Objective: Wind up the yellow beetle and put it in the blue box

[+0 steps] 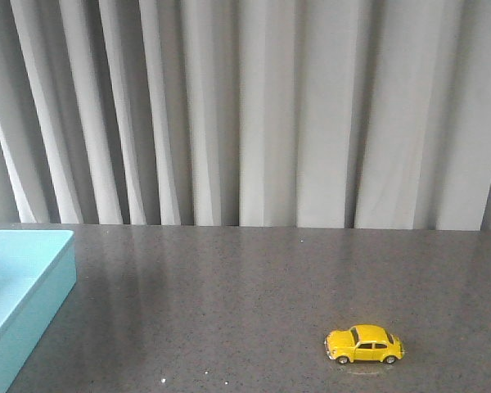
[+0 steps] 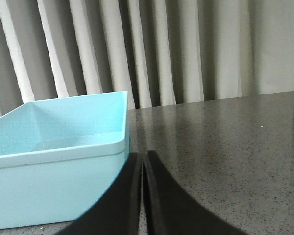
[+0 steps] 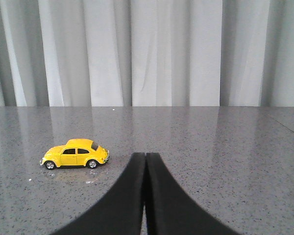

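Two grippers are mine, and both have their fingers pressed flat together with nothing between them. My right gripper (image 3: 145, 159) sits low over the dark speckled table (image 1: 254, 278), and the yellow beetle (image 3: 75, 153) stands on its four wheels ahead of it and off to one side, apart from my fingertips, side-on to me and casting a faint reflection on the glossy top. From the front camera the beetle (image 1: 364, 345) rests on the near right part of the table, well apart from the blue box (image 1: 24, 286) at the left edge. My left gripper (image 2: 142, 157) hovers just beside the box (image 2: 59, 152), near its corner, its fingers shut tight. Grey pleated curtains (image 1: 254, 106) hang behind the table.
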